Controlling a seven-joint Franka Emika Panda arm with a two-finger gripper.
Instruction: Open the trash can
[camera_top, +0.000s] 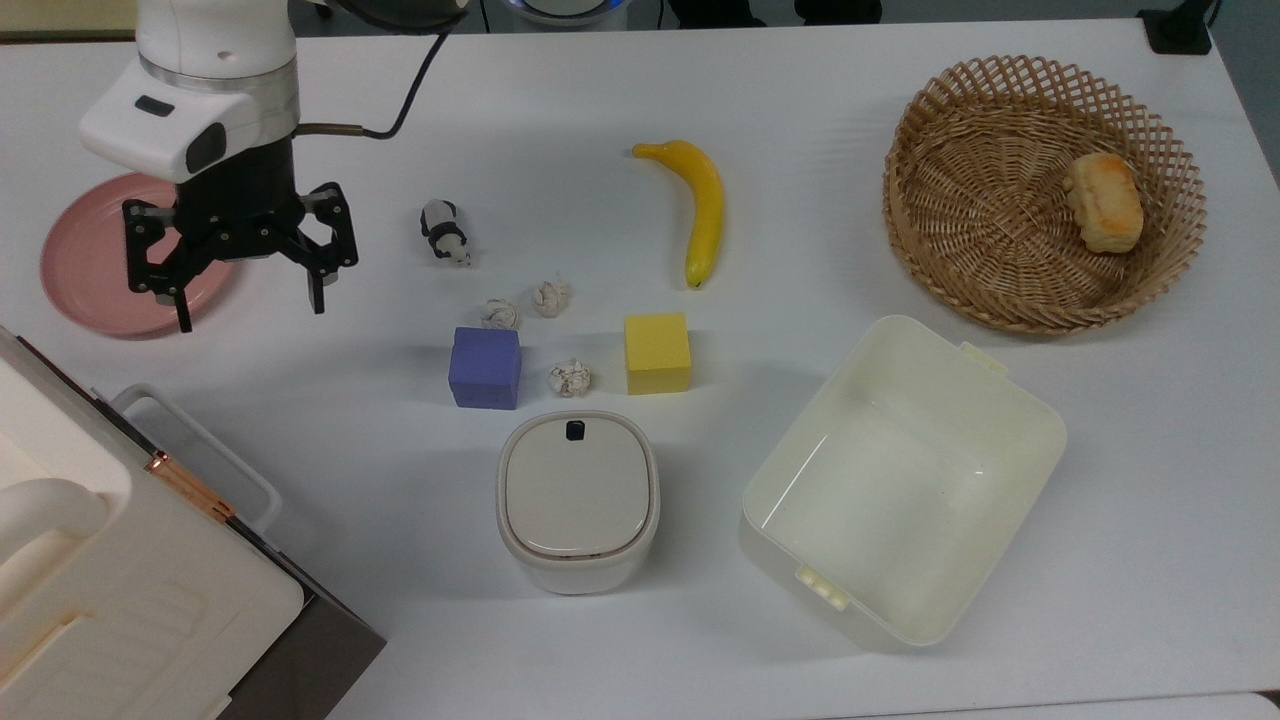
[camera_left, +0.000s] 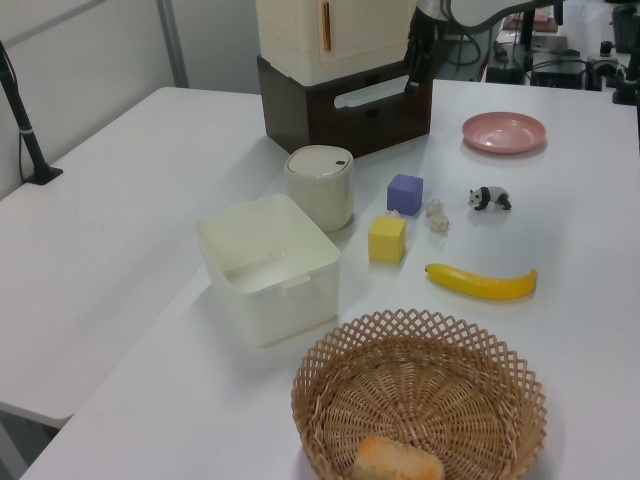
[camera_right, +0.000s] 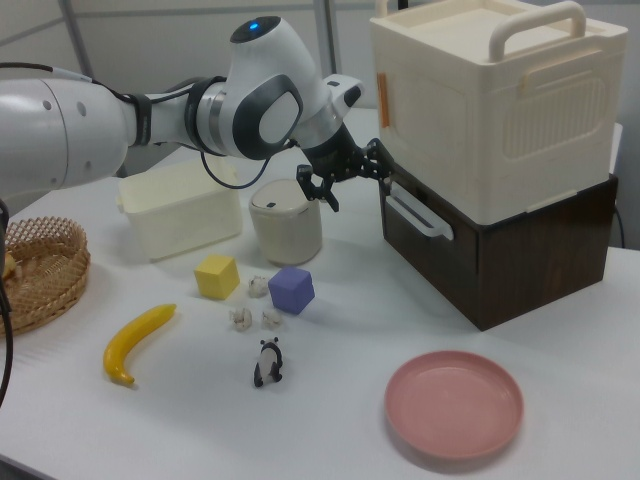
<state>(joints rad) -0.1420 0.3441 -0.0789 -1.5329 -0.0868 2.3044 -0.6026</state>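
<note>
Top view: tool (camera_top: 248, 313) hovering, fingers apart, empty.
Trash can (camera_top: 578, 500) sitting well apart, lid closed; risking clipping purple cube (camera_top: 485, 367) en route.

One bin (camera_top: 578, 500), one tub (camera_top: 903, 478), one basket (camera_top: 1043, 190) with one bun (camera_top: 1102, 202) in it. Two cubes (one purple (camera_top: 485, 367), one yellow (camera_top: 657, 353)). Three paper balls (camera_top: 569, 377), (camera_top: 499, 313), (camera_top: 550, 297). One banana (camera_top: 698, 208), one toy panda (camera_top: 444, 231), one pink plate (camera_top: 95, 265). One big white box (camera_right: 497, 105) on one dark base (camera_right: 510, 243). One arm with one gripper (camera_top: 246, 305).
</note>
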